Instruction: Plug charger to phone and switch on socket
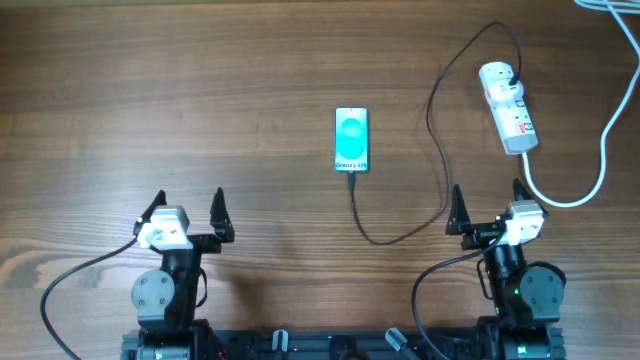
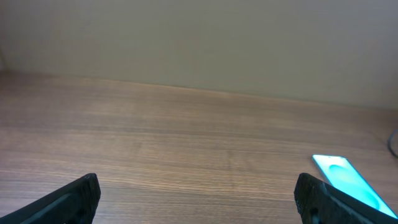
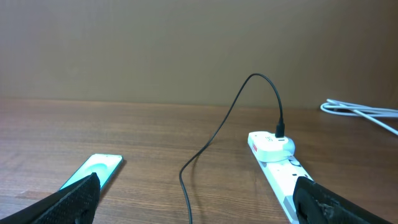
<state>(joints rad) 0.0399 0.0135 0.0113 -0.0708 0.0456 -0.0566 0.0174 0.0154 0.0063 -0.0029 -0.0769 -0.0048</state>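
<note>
The phone (image 1: 351, 140) with a cyan screen lies flat at the table's middle, and shows in the left wrist view (image 2: 348, 179) and the right wrist view (image 3: 93, 171). The thin black charger cable (image 1: 436, 130) runs from a white adapter on the socket (image 1: 508, 107), loops down and reaches the phone's bottom edge, where its plug tip (image 1: 351, 177) sits. The socket also shows in the right wrist view (image 3: 280, 168). My left gripper (image 1: 188, 215) is open and empty at the front left. My right gripper (image 1: 487, 205) is open and empty, below the socket.
The socket's thick white cord (image 1: 598, 150) curves along the right edge of the table and off the top right corner. A wall rises behind the table's far edge (image 2: 199, 90).
</note>
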